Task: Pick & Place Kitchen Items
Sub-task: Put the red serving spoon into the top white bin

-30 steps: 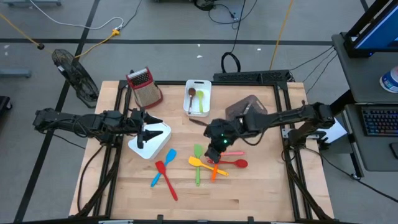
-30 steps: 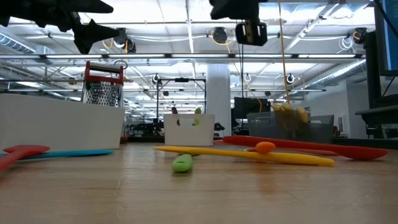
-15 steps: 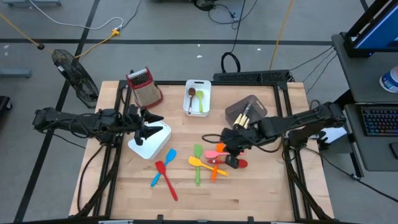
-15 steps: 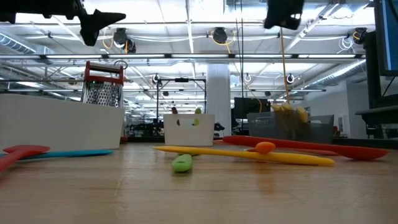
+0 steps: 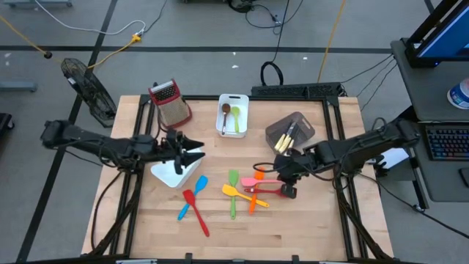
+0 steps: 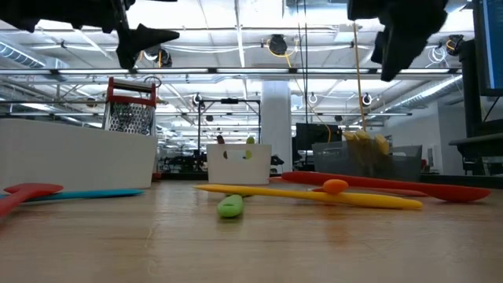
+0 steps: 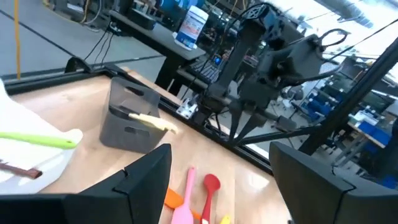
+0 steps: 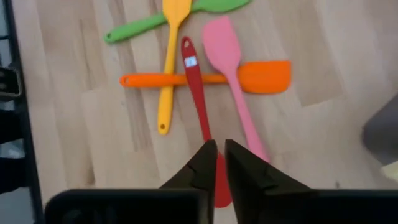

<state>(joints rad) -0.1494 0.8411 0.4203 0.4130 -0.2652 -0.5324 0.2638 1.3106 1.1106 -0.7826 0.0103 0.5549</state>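
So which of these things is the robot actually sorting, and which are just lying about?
Being sorted:
- red spoon
- pink spatula
- orange spatula
- yellow spoon
- blue spatula

Lying about:
- box grater
- floor fan

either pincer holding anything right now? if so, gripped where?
Nothing is held. The right pincer hangs almost shut above the red spoon and pink spatula, both flat on the table. The left pincer is open and empty.
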